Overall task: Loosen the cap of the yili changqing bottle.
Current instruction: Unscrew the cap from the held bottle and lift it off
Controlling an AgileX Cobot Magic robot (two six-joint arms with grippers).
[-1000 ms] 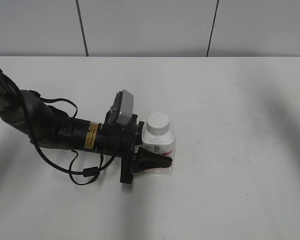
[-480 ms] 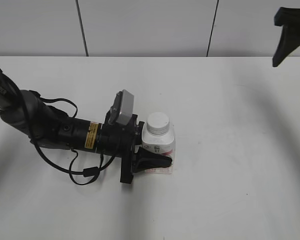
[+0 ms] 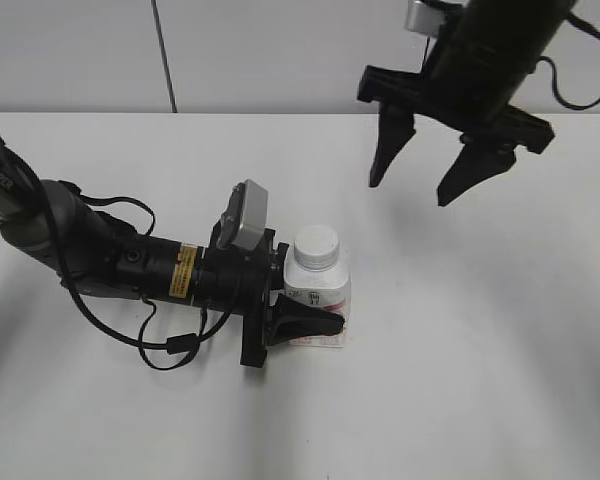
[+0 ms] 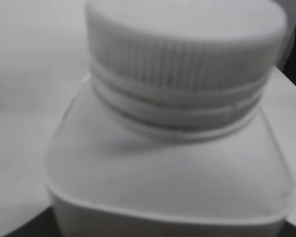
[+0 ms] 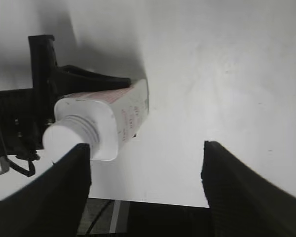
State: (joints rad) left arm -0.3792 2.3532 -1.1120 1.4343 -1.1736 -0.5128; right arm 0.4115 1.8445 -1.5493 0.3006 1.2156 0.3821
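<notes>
The yili changqing bottle (image 3: 318, 288) stands upright on the white table, white with a pink-red label. Its ribbed white cap (image 3: 316, 244) is on the neck. My left gripper (image 3: 320, 318) lies low along the table and is shut on the bottle's body; one black finger shows in front, the other is hidden behind. The left wrist view is filled by the cap (image 4: 185, 44) and the bottle's shoulder (image 4: 167, 168). My right gripper (image 3: 420, 185) hangs open and empty in the air, above and to the right of the cap. The right wrist view shows the bottle (image 5: 121, 116) and cap (image 5: 61, 140) left of the open jaws (image 5: 145, 168).
The white table (image 3: 480, 330) runs to a pale panelled wall at the back. The left arm's black body and cables (image 3: 130, 265) lie across the table's left half. The table's front edge shows in the right wrist view (image 5: 187, 203).
My right arm has swung in from the upper right and now hangs open above and right of the bottle. The left gripper and the bottle have not moved.
</notes>
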